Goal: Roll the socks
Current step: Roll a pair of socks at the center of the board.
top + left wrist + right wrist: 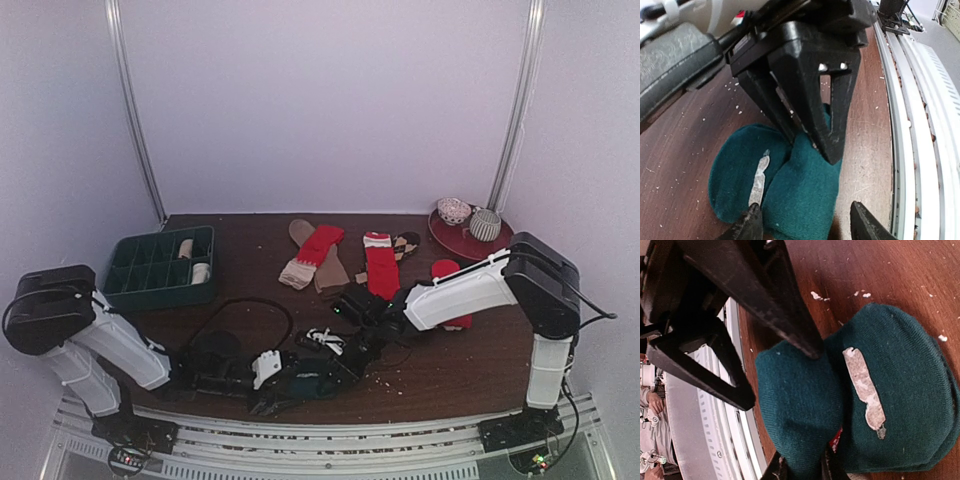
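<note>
Pinching the folded dark teal sock (740,170) with the right end effector (803,466), almost closed, at the near edge of the desk (250,275); left end effector (805,210) open wide around the same sock, not gripping

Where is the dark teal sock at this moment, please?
In the top view the dark teal fabric sock lies at the middle of the near edge of the brown wooden table, pinched by the right tool.

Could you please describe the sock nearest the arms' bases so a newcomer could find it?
Find the table, then the middle of its near edge. The dark teal sock lies there bundled, the only teal one; the red socks and brown sock lie farther back.
</note>
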Tool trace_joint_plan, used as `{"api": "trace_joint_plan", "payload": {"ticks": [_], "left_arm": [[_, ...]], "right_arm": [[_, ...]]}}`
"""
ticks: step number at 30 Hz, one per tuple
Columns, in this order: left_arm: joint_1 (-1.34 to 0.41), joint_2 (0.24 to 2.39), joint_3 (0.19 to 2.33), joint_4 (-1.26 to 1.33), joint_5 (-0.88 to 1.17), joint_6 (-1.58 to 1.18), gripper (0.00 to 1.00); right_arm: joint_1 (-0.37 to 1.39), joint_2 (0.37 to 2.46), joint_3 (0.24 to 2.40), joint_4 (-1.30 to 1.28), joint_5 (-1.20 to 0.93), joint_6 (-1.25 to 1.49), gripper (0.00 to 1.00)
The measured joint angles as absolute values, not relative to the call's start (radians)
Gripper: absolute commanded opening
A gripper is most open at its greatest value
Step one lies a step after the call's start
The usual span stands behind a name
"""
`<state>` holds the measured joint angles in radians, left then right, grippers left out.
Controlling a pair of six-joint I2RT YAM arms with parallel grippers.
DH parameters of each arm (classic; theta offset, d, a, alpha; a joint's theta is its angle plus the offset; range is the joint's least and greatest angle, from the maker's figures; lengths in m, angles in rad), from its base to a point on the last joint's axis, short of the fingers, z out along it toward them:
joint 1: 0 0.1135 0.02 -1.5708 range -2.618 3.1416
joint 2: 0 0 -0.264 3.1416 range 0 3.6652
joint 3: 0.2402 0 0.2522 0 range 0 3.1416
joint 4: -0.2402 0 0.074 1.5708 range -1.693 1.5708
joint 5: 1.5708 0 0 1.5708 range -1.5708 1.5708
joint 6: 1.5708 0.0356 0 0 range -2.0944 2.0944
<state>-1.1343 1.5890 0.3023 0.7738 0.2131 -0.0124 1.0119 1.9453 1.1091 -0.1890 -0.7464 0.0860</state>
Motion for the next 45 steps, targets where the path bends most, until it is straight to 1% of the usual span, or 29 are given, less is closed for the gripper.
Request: {"api": "trace_joint_plan", "payload": {"ticks": [1,3,5,8,10,11,13,16,17,19,20,21,22,24,27,30,37,42,45], "left_arm": [[-1.134,1.6,0.303,0.781,0.213,-0.012,0.53],[-1.134,1.615,0.305,0.794,0.213,-0.012,0.4],[-1.134,1.636,0.318,0.795,0.21,-0.012,0.3],[-1.134,1.664,0.341,0.79,0.212,-0.009,0.15],[-1.134,1.674,0.351,0.79,0.215,-0.012,0.03],[-1.134,1.677,0.354,0.791,0.216,-0.017,0.0],[-1.134,1.678,0.355,0.793,0.215,-0.034,0.0],[-1.134,1.678,0.356,0.791,0.21,-0.086,0.0],[-1.132,1.678,0.358,0.789,0.209,-0.106,0.0],[-1.129,1.678,0.367,0.777,0.21,-0.163,0.0],[-1.126,1.678,0.369,0.773,0.212,-0.19,0.0],[-1.122,1.677,0.37,0.769,0.217,-0.224,0.0],[-1.116,1.676,0.37,0.766,0.225,-0.259,0.0],[-1.099,1.676,0.371,0.76,0.249,-0.331,0.0],[-1.077,1.681,0.384,0.739,0.291,-0.416,0.0],[-1.056,1.71,0.41,0.728,0.352,-0.493,0.0],[-1.028,1.752,0.405,0.78,0.432,-0.587,0.0],[-1.025,1.761,0.386,0.821,0.461,-0.615,0.0],[-1.024,1.761,0.385,0.822,0.473,-0.617,0.0]], "right_arm": [[1.011,1.946,1.109,-0.192,-0.751,0.086,0.16],[1.01,1.948,1.109,-0.194,-0.757,0.086,0.16],[1.008,1.949,1.11,-0.196,-0.765,0.086,0.16],[1.005,1.951,1.111,-0.204,-0.771,0.085,0.18],[1.002,1.951,1.114,-0.21,-0.773,0.086,0.2],[1.0,1.951,1.114,-0.214,-0.773,0.086,0.2],[0.999,1.951,1.114,-0.216,-0.775,0.086,0.21],[0.998,1.939,1.105,-0.205,-0.768,0.089,0.28],[0.999,1.924,1.087,-0.187,-0.759,0.093,0.29],[1.002,1.873,1.027,-0.123,-0.711,0.1,0.33],[1.004,1.836,0.985,-0.081,-0.676,0.104,0.37],[1.004,1.802,0.947,-0.046,-0.651,0.107,0.49],[1.007,1.751,0.888,0.016,-0.617,0.107,0.56],[1.021,1.625,0.752,0.149,-0.542,0.091,0.6],[1.055,1.488,0.615,0.311,-0.428,0.025,0.61],[1.127,1.465,0.609,0.384,-0.313,-0.084,0.62],[1.257,1.562,0.667,0.404,-0.117,-0.266,0.63],[1.266,1.648,0.69,0.39,-0.041,-0.333,0.62],[1.266,1.694,0.711,0.375,-0.002,-0.347,0.58]]}}
